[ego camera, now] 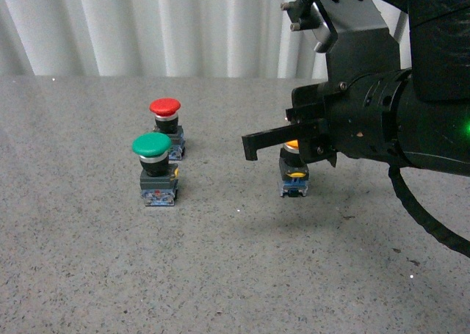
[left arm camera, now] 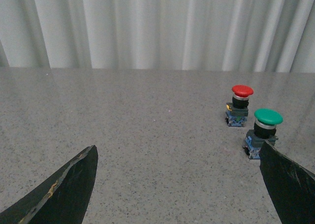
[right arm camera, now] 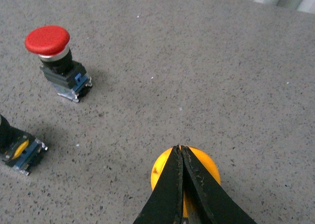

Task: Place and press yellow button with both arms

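The yellow button (ego camera: 294,176) stands upright on the grey table, right of centre. Its cap (right arm camera: 160,172) is partly hidden by my right gripper (right arm camera: 180,148). That gripper (ego camera: 250,147) is shut with nothing held, and its fingers lie across the top of the cap with the tips reaching past it. I cannot tell whether they touch the cap. My left gripper (left arm camera: 178,146) is open over bare table with nothing between its fingers (left arm camera: 74,184). The yellow button does not show in the left wrist view. The left arm is out of the front view.
A green-capped button (ego camera: 152,144) and a red-capped button (ego camera: 164,106) stand close together left of centre. The green one (left arm camera: 267,117) is just beyond my left gripper's far finger, with the red one (left arm camera: 242,91) behind it. A white curtain (ego camera: 147,26) closes the back.
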{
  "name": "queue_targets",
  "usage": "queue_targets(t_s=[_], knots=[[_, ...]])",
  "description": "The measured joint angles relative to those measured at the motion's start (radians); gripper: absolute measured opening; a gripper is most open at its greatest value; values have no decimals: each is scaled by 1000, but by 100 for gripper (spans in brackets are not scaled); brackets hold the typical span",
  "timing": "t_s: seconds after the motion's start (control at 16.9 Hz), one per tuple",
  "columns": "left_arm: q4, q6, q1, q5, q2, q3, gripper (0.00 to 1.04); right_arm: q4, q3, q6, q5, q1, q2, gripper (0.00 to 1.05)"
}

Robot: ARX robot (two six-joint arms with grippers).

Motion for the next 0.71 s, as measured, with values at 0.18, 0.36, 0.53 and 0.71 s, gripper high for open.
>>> queue_targets(t_s=[0.18,0.36,0.53,0.71], knots=[[0,0,0,0,0,0,98,85,-7,50,30,0,-39,2],[0,0,0,0,0,0,98,155,-27,144,26,1,-134,2],[0,0,0,0,0,0,98,193,-119,233,5,-1,-261,2],[0,0,0,0,0,0,98,167,-285,284,-17,-54,-518,2]])
